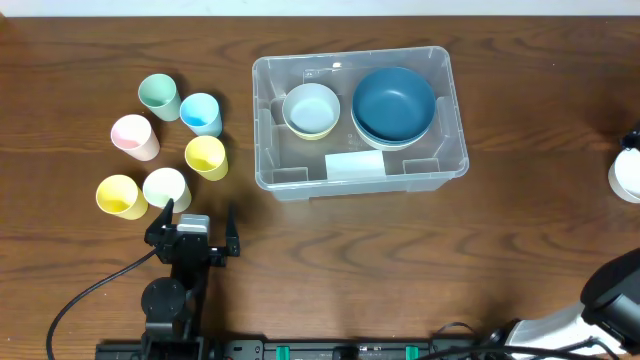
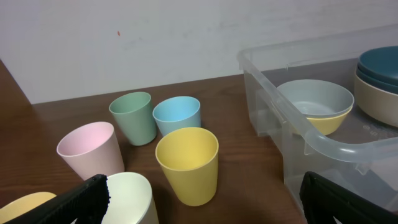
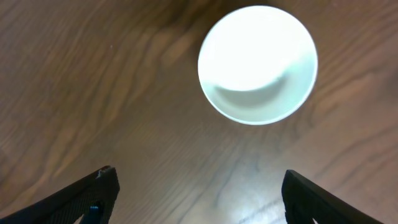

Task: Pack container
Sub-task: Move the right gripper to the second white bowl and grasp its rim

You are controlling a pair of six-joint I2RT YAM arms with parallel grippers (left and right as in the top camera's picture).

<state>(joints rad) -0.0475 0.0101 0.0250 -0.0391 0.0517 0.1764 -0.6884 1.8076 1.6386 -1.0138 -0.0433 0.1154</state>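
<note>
Both jaws stand wide apart and hold nothing. Left gripper (image 1: 200, 214) hangs just beside a white cup (image 1: 165, 186), with five pastel cups (image 1: 206, 156) clustered close by. Right gripper (image 3: 199, 174) hovers over a white bowl (image 3: 257, 64), seemingly clear of it. Right of the cups, the container (image 1: 262, 140) sits on the table (image 1: 500, 250), holding a blue bowl (image 1: 394, 100) and a grey bowl (image 1: 311, 107).

- The container (image 1: 260, 120) was a large, clear plastic bin, rectangular with rounded corners and a moulded rim.
- It stood upright and open-topped, far middle of the overhead view, a white label (image 1: 355, 165) on its base.
</note>
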